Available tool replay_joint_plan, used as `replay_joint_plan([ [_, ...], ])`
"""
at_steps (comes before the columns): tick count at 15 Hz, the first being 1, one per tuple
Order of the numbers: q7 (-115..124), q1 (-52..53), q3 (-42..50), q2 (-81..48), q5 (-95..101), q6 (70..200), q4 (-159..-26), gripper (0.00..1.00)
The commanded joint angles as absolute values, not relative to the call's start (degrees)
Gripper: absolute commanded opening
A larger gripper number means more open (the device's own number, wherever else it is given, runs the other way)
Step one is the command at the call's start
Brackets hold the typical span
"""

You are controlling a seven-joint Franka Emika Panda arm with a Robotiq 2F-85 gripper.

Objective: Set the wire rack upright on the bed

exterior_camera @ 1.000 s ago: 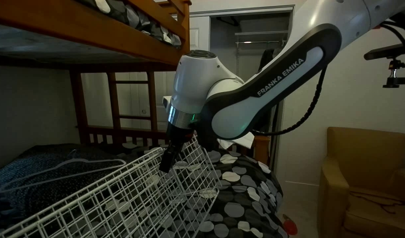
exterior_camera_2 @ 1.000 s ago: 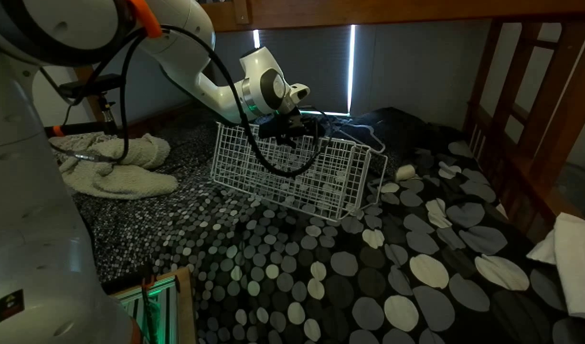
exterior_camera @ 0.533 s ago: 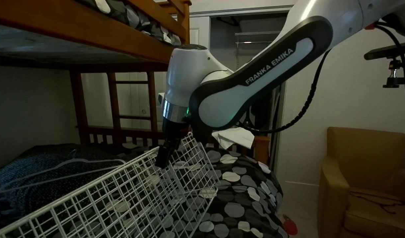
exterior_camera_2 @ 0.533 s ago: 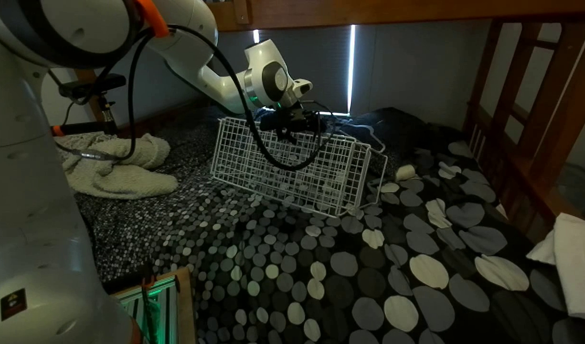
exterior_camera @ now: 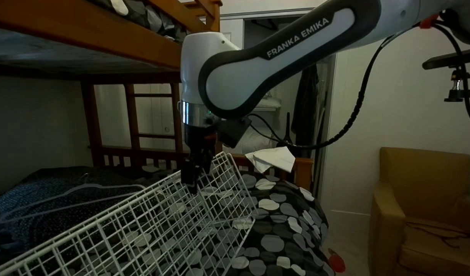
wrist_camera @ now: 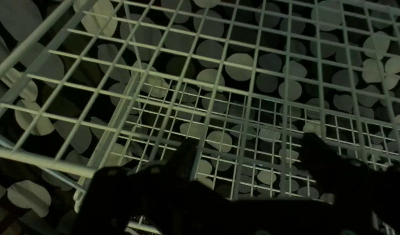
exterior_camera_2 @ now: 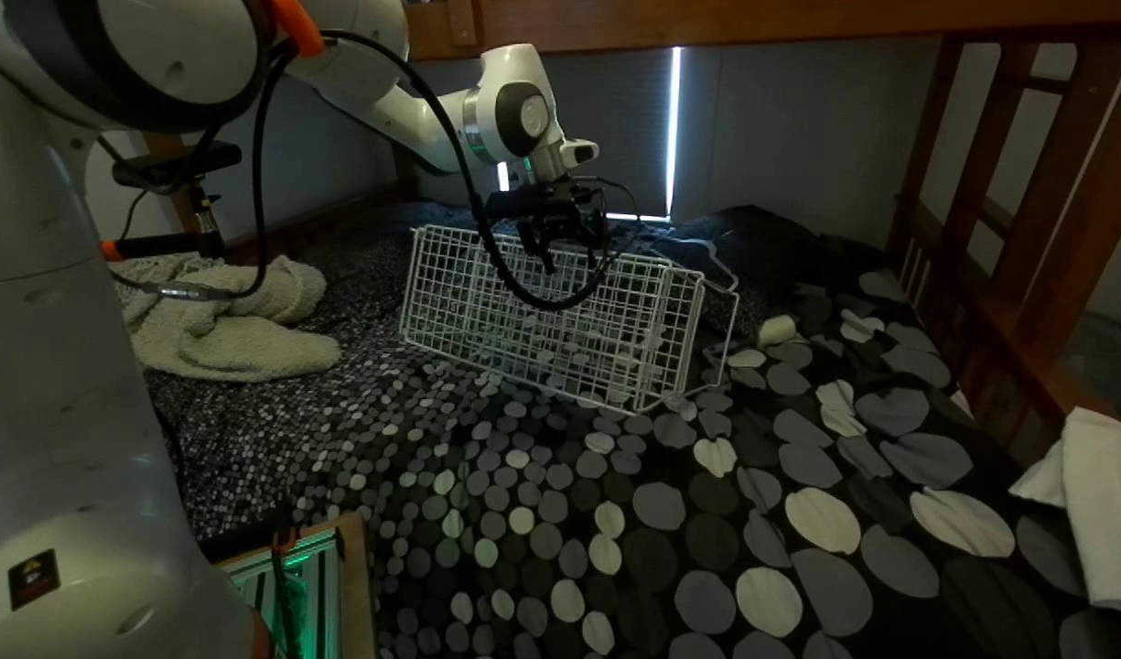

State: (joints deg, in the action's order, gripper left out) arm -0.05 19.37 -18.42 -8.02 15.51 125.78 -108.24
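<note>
1. Since the earlier frames, the wire rack (exterior_camera_2: 560,343) has been shifted only slightly; it is carried on the bed (exterior_camera_2: 652,503), below the upper bunk (exterior_camera_2: 752,23), and is seen tilted.
2. It is formed of white wire grid in flat mesh panels; two layers are shown, one behind the other, in the wrist view, and a wire frame (exterior_camera_2: 732,334) is seen jutting out at one end.
3. The tool (wrist_camera: 250,142) has been raised and brought nearer to vertical. Its fingers (wrist_camera: 185,156) are spread apart, with mesh seen between them; whether any wire is touched cannot be told.
4. The arm (exterior_camera: 284,57) has been lifted likewise.
5. The hanger (exterior_camera: 87,185) near the rack, the cream fleece (exterior_camera_2: 249,352) and the white cloth (exterior_camera_2: 1100,513) are left unmoved.
</note>
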Motion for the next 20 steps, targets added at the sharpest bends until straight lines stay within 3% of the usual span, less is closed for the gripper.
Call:
replay_joint_plan([
  [1, 3.19, 20.79, -18.63, -11.61, 13.71, 124.97, -102.85, 0.61],
  [5, 3.0, 21.19, -17.81, -13.86, 18.17, 131.11, -102.62, 0.61],
  [6, 3.31, 21.27, -17.61, -14.19, 19.21, 132.78, -102.64, 0.96],
  [8, 3.47, 21.6, -17.28, -14.84, 22.18, 137.68, -102.61, 1.0],
  [16, 0.5, 21.44, -16.22, -20.01, 22.44, 148.13, -101.62, 1.0],
  [18, -0.08, 21.32, -16.37, -20.44, 20.13, 146.66, -100.51, 0.73],
  [20, -1.85, 21.28, -17.14, -20.12, 17.05, 144.52, -99.45, 0.61],
])
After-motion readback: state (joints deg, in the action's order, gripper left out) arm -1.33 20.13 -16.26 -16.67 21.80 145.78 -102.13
